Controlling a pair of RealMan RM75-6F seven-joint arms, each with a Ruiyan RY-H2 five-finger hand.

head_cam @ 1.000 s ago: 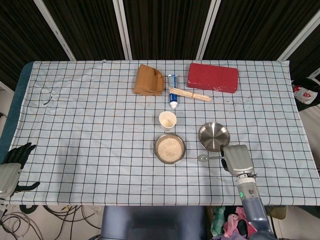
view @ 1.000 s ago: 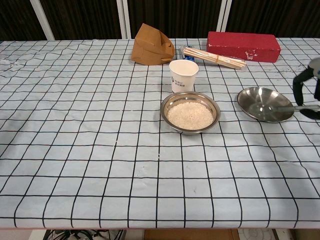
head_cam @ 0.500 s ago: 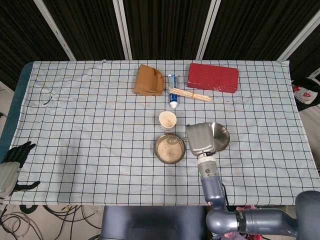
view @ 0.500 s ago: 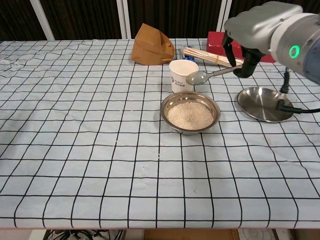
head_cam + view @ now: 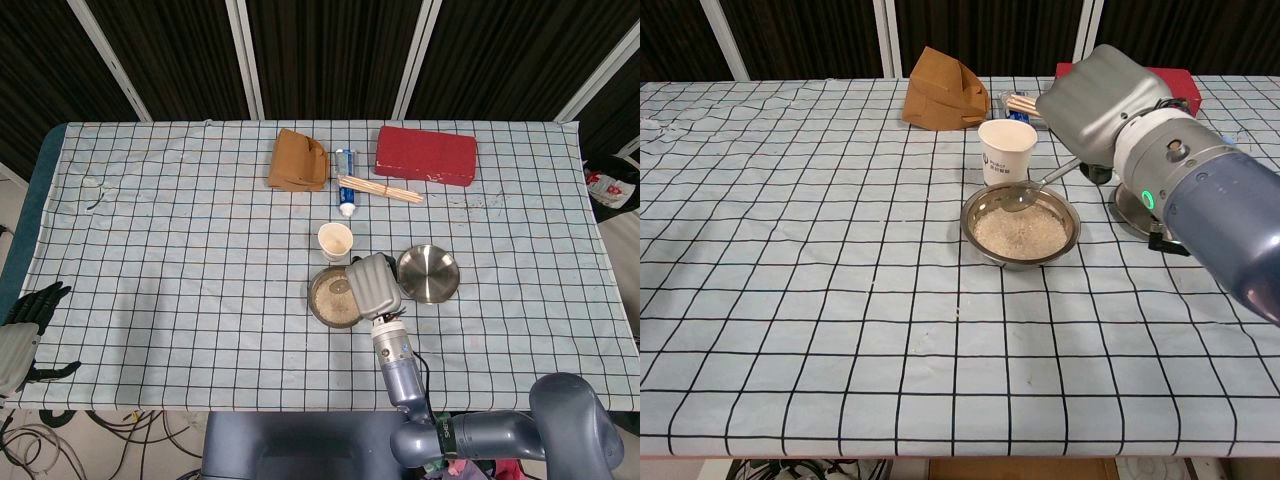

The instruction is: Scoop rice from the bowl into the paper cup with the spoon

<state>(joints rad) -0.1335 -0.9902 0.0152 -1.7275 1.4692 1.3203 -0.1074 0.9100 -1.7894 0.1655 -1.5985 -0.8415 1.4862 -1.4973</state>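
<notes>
Grey-shelled, my right hand point(image 5: 1105, 100) hangs over the rice bowl point(image 5: 1020, 224) mid-counter, fingers closed on the spoon point(image 5: 1035, 188), its tip dipping toward the rice. Behind the bowl stands the paper cup point(image 5: 1007, 151), its print unreadable. My left hand point(image 5: 25, 335) idles, fingers spread, off the counter's near-left corner.

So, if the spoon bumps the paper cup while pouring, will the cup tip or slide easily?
Probably yes. The paper cup looks thin-walled and empty, so it is likely very light and may slide on the checked tablecloth. It is taller than its narrow base, so a push near the rim could tip it. It stands close behind the bowl of rice, which would hardly brace it.
</notes>
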